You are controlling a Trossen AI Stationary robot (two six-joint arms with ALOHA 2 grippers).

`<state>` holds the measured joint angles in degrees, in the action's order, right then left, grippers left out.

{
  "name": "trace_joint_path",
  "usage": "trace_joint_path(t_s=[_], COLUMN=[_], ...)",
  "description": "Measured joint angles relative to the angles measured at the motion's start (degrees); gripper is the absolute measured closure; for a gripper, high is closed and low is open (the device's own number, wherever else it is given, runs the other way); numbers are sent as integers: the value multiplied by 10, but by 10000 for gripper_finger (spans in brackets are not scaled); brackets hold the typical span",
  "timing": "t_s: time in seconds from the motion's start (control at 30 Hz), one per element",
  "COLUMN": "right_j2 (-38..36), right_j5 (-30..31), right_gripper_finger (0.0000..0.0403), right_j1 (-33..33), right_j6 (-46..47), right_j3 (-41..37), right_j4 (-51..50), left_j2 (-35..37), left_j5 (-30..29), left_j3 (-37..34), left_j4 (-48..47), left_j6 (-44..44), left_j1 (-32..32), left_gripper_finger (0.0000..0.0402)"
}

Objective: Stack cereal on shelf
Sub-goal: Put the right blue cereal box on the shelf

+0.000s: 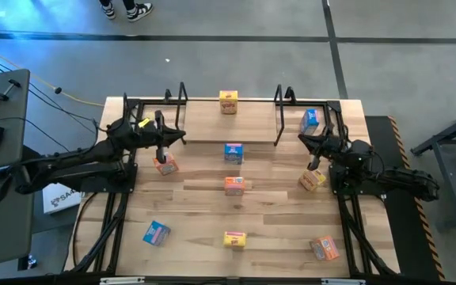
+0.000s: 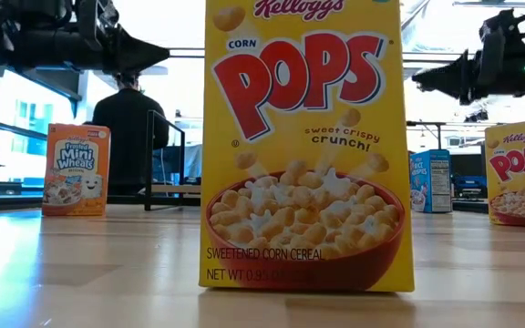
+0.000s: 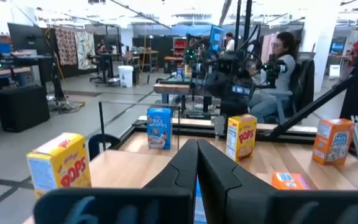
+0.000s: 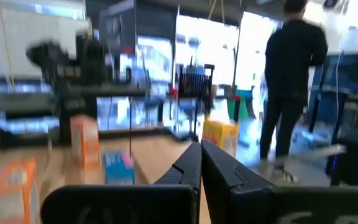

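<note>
Only one cereal box (image 1: pixel 228 101) stands on the shelf (image 1: pixel 212 134), a yellow one at the middle of its back edge; the other eight lie scattered over the table (image 1: pixel 196 229), so most of the job seems left to do. The left gripper (image 1: pixel 162 155) hangs with its fingers together above an orange box (image 1: pixel 166 165) near the shelf's left end, holding nothing as far as I can tell. The right gripper (image 1: pixel 315 165) hovers with its fingers also together, just by a yellow box (image 1: pixel 312 180) on the right side.
</note>
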<state>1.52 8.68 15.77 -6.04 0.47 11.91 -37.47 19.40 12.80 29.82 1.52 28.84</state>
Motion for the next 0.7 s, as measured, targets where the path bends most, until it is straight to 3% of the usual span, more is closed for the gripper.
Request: trace_joint_path(t_s=[0.23, 0.3, 0.47, 0.7], right_j2=[0, 4, 56, 225], right_j5=[-22, 28, 210, 332], right_gripper_finger=[402, 402, 383, 258], right_j1=[0, 0, 0, 0], right_j6=[-28, -6, 100, 228], right_j3=[0, 6, 76, 194], right_j4=[120, 130, 0, -178], left_j2=[0, 0, 0, 0], left_j5=[-20, -23, -51, -53], left_j3=[-26, -26, -26, -26], left_j4=[45, 46, 48, 48], left_j6=[9, 9, -7, -17], left_j1=[0, 0, 0, 0], left_gripper_finger=[399, 398, 400, 401])
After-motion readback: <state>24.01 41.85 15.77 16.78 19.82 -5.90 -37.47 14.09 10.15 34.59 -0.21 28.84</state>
